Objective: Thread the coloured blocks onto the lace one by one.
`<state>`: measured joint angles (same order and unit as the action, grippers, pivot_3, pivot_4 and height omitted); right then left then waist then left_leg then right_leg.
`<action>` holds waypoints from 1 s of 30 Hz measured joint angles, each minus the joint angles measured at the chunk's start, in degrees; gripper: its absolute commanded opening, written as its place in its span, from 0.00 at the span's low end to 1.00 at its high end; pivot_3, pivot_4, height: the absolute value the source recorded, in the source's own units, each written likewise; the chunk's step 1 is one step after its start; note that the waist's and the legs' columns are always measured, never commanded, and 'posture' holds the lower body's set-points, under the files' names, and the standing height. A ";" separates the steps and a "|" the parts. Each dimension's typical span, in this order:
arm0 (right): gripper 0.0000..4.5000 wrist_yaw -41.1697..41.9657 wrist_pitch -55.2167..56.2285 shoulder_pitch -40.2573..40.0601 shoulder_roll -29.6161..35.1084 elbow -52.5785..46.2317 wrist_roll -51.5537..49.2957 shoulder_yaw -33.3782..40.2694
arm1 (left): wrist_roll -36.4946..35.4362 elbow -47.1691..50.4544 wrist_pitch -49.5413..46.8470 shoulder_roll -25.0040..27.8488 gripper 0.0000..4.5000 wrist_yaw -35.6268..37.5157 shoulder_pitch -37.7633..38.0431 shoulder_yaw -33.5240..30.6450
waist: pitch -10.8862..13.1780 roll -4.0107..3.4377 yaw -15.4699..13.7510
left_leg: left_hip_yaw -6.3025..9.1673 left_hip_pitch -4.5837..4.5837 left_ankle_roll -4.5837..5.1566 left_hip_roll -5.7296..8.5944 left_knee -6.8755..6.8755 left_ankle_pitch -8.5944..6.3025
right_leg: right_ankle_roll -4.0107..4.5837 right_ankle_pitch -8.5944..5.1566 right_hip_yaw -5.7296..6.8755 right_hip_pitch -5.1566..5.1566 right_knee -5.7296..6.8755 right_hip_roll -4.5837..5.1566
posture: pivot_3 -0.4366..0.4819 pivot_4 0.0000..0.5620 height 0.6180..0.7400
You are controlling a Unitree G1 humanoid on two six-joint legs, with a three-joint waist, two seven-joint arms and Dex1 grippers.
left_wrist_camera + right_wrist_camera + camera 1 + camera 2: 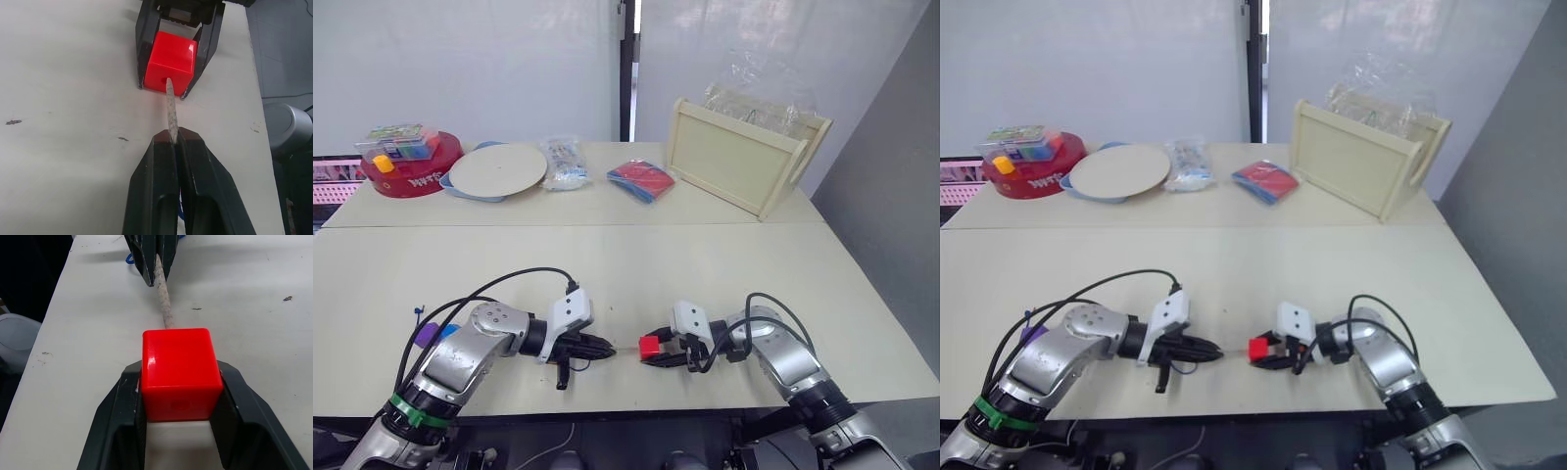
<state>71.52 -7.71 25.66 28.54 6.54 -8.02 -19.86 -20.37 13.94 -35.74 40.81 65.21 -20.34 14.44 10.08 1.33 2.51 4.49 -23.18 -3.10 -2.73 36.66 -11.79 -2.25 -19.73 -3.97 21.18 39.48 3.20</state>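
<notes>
At the far left of the surface point(636, 259) a round red tub point(411, 171) is seen, with a clear box of small coloured pieces point(399, 143) and a yellow block point(383, 163) set on top of it. Beside it a pale round plate point(497, 168) is laid over a light-blue dish, followed by a clear bag with printed contents point(565, 163) and a flat red-and-blue packet point(641, 180). At the far right a pale wooden tray point(739, 157) is tipped on its side, and crumpled clear plastic point(759, 106) is lodged behind its rim; what is held inside cannot be made out.

Near the front edge the red cube point(180, 374) is clamped between the two fingers of the right hand point(178, 382), its hole turned toward the left hand point(175, 142). The left hand's fingers are pressed narrowly together on the pale stiff tip point(170, 110) of the lace point(129, 257), and the tip's end is placed at the mouth of the cube's hole; how far it is inside cannot be told. A loop of dark-blue cord is seen behind the left fingers. Near the left arm a purple block point(426, 334) and a blue block point(448, 331) lie on the surface, partly hidden by black cables point(480, 292).
</notes>
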 measured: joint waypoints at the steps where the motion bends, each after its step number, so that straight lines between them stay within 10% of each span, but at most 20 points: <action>1: 0.26 0.01 0.02 0.00 0.00 0.00 0.00 0.01 | -0.01 0.05 0.12 -0.01 0.00 0.00 0.28 0.01 | 0.00 0.00 -0.01 | 0.00 0.00 0.00 0.00 0.00 0.00 | 0.00 0.00 0.00 0.00 0.00 0.00 | 0.48 0.27 1.00; 30: 0.26 1.10 1.13 -1.26 1.17 -0.70 -0.10 0.77 | 2.79 -3.48 -0.05 -6.87 0.00 -1.63 -3.65 3.60 | -0.02 0.00 -1.29 | 0.00 0.05 0.02 0.11 0.05 -0.02 | -0.03 0.01 0.04 -0.23 -0.21 0.11 | 0.48 0.27 1.00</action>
<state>72.61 -6.59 24.40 29.71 5.83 -8.12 -19.09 -17.59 10.46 -35.79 33.94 63.58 -24.00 18.04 10.06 1.33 1.22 4.49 -23.13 -3.08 -2.62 36.71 -11.80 -2.29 -19.72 -3.93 20.95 39.26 3.31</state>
